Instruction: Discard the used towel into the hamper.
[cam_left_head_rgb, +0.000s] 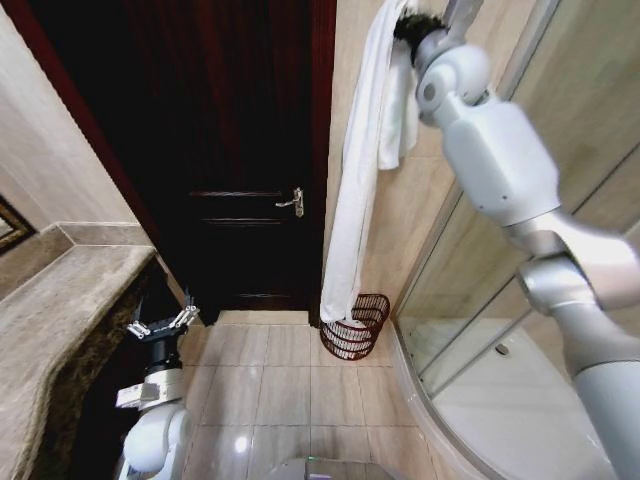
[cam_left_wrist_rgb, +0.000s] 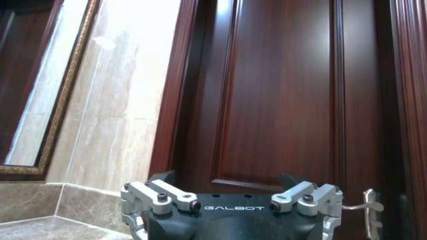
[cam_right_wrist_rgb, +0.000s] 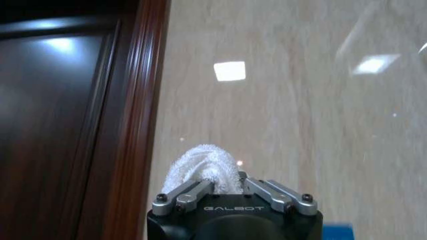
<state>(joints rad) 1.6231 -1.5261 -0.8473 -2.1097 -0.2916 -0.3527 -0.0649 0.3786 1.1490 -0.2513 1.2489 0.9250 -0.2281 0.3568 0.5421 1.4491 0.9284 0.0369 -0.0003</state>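
My left gripper (cam_left_head_rgb: 161, 324) idles low by the marble counter (cam_left_head_rgb: 60, 310), fingers spread wide. The hamper (cam_left_head_rgb: 357, 327) sits far below my right gripper (cam_left_head_rgb: 415, 27), whose fingers pinch the white towel (cam_left_head_rgb: 360, 170).

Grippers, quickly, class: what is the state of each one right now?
Left gripper: open, empty, parked low beside the counter.
Right gripper: shut on the white towel, raised high by the wall.
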